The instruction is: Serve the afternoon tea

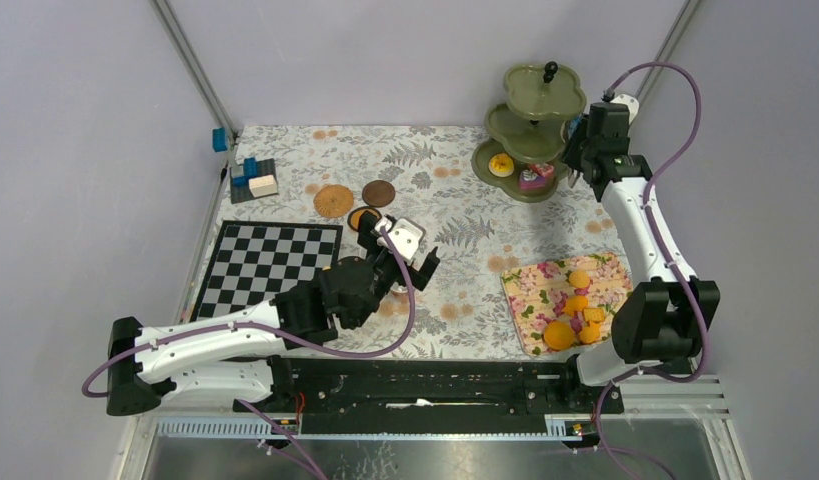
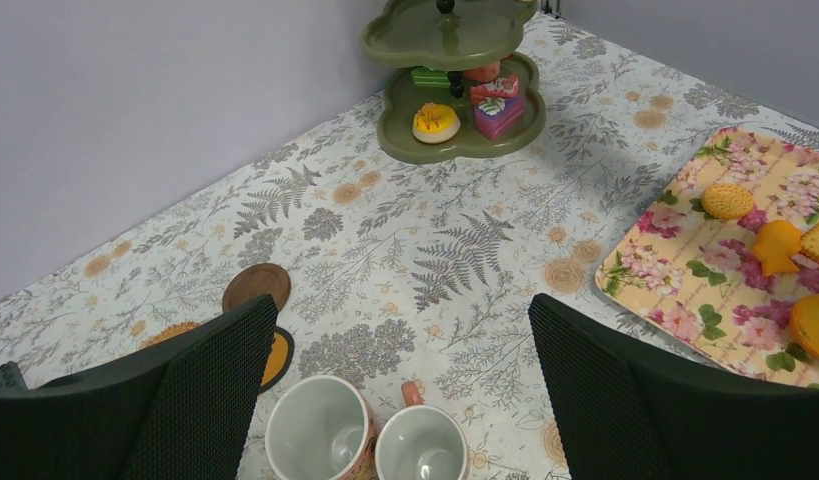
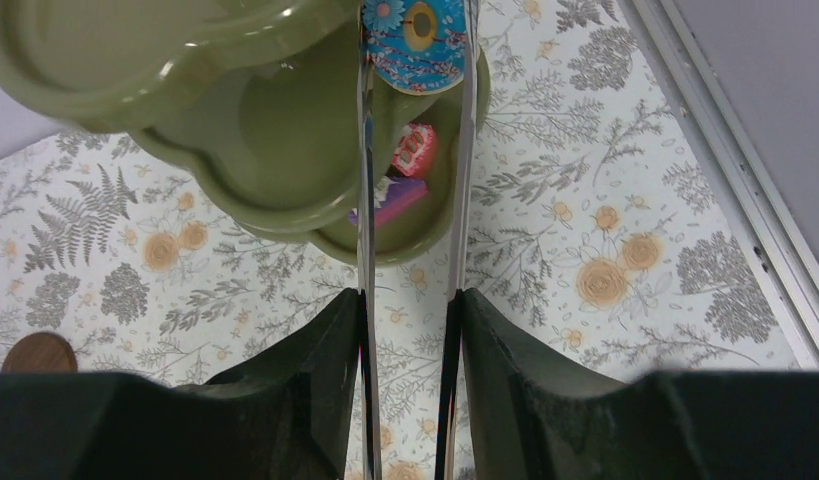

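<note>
The right wrist view is showing the right gripper (image 3: 415, 15) pinching a blue flowered treat (image 3: 420, 48) at the olive-green stand (image 3: 275, 150), far right. The left gripper (image 2: 400, 310) is hanging wide open above two mugs (image 2: 320, 430).

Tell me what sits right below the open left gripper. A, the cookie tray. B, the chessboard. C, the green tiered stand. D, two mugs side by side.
D: in the left wrist view, two mugs stand side by side directly beneath the left gripper, framed by its spread fingers.
</note>
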You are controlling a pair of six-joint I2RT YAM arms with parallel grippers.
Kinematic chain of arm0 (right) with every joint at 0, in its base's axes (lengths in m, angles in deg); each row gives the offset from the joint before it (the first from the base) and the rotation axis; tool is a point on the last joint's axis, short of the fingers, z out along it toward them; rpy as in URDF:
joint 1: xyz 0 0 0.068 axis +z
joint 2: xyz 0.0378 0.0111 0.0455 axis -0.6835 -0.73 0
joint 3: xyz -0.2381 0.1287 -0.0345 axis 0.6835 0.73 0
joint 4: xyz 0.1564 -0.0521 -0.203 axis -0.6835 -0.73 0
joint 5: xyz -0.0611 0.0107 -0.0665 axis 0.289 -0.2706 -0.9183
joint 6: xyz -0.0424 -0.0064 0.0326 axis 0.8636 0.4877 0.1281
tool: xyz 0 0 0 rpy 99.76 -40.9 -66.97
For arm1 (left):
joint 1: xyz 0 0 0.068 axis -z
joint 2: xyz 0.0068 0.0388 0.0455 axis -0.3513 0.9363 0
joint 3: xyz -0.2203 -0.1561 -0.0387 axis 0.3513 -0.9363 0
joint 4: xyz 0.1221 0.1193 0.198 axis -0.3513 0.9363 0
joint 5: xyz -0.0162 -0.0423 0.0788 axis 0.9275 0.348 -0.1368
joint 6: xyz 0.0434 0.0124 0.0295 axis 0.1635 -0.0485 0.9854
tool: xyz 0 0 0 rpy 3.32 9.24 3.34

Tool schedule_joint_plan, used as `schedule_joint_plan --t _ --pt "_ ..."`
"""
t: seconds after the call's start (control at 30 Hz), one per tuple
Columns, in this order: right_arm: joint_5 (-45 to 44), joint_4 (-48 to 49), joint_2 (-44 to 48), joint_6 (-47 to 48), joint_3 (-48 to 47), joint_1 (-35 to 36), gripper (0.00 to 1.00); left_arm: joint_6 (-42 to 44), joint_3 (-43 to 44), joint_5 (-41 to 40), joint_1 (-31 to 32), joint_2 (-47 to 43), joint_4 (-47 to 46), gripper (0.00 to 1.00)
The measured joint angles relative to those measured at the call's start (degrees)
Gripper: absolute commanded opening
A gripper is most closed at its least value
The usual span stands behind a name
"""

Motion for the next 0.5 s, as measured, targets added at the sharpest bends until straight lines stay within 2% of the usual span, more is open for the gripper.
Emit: schedule_joint_plan --t 0.2,0.5 --pt "1.3 1.8 -2.6 0.3 -1.7 -0.2 0.45 0.0 0.0 0.0 -0.6 0.0 0.0 0.99" --pt "2.9 2.3 -8.3 1.1 -4.9 -0.2 0.64 0.0 0.0 0.0 -1.1 0.0 0.0 0.99"
